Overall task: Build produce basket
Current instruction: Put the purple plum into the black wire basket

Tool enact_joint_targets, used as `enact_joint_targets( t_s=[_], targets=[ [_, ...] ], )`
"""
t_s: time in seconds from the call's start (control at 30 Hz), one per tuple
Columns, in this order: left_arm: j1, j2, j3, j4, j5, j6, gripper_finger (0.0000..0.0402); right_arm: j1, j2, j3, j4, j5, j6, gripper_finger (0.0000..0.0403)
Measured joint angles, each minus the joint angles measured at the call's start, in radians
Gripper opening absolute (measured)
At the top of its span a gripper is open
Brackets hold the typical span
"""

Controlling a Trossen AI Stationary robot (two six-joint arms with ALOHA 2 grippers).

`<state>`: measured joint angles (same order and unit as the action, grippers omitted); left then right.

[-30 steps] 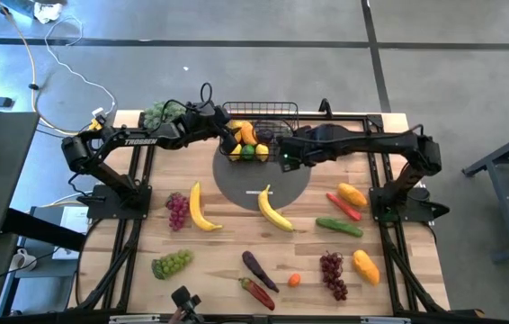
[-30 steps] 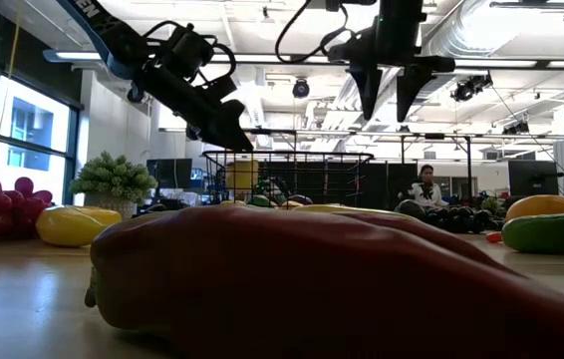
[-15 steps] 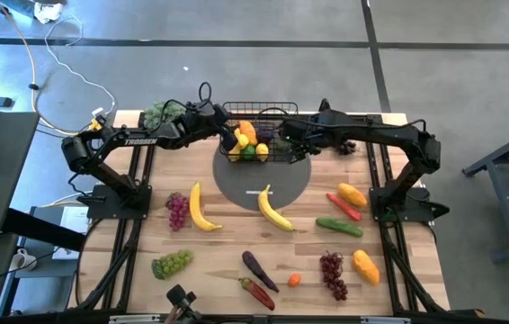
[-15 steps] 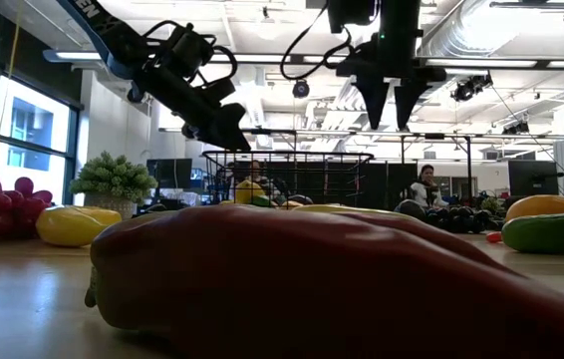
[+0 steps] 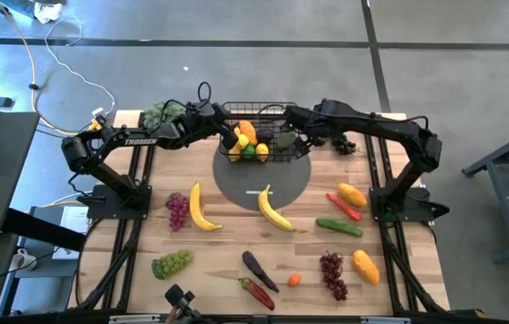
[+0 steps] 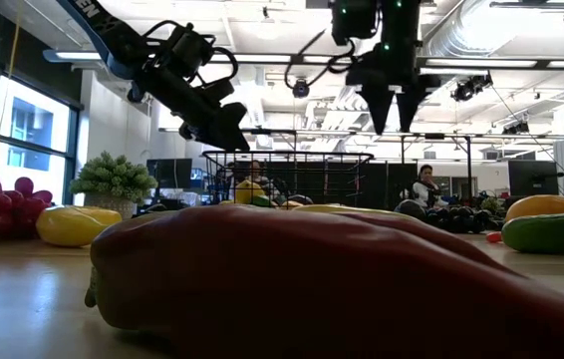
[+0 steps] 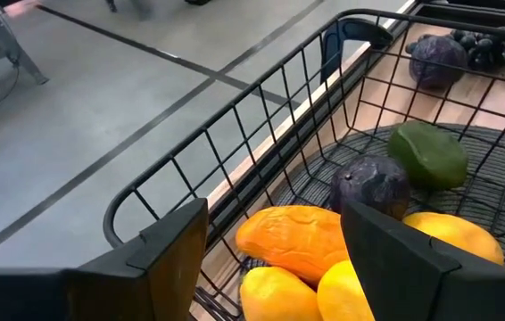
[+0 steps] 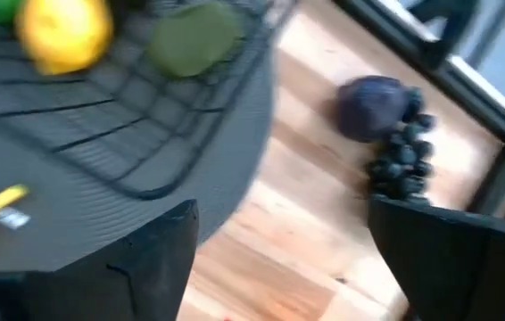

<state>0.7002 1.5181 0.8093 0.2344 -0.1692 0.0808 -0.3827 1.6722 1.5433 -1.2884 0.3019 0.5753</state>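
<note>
The left gripper (image 5: pixel 234 137) is held over the left edge of the basket (image 5: pixel 277 111), jaws spread and empty. The basket is seen on the grey round mat (image 5: pixel 281 187) at the worktop's far middle. The right gripper (image 5: pixel 301 142) is poised at its right side, jaws spread.

The basket (image 5: pixel 261 135) sits at the table's (image 5: pixel 209 261) far edge, partly on a round mat (image 5: pixel 272 182), with a mango (image 7: pixel 297 241), lemons (image 7: pixel 453 234) and an avocado (image 7: pixel 428 153) inside. In front of it lie two bananas (image 5: pixel 274 212). A cucumber (image 5: pixel 339 227) and peppers (image 5: pixel 343 206) lie to the right, grapes (image 5: pixel 173 264) to the left.
</note>
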Motion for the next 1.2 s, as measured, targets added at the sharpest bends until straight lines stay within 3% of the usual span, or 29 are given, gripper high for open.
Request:
enact_joint_targets(
  t_s=[0.27, 0.53, 0.83, 1.03, 1.2],
  targets=[
    [0.000, 0.000, 0.000, 0.000, -0.016, -0.002, 0.0248, -0.109, 0.000, 0.000, -0.045, 0.084, -0.119, 0.0325],
    [0.000, 0.000, 0.000, 0.002, -0.005, -0.048, 0.0248, -0.253, 0.000, -0.019, 0.018, 0.061, -0.271, 0.0325],
    [0.000, 0.000, 0.000, 0.002, -0.005, -0.052, 0.0248, -0.399, 0.000, -0.094, 0.173, -0.148, -0.483, 0.0325],
    [0.000, 0.000, 0.000, 0.002, -0.022, -0.052, 0.0248, -0.451, 0.001, -0.147, 0.220, -0.165, -0.637, 0.0325],
    [0.000, -0.001, 0.000, 0.003, -0.053, -0.052, 0.0248, -0.476, 0.004, -0.223, 0.283, -0.226, -0.647, 0.0325]
  ],
)
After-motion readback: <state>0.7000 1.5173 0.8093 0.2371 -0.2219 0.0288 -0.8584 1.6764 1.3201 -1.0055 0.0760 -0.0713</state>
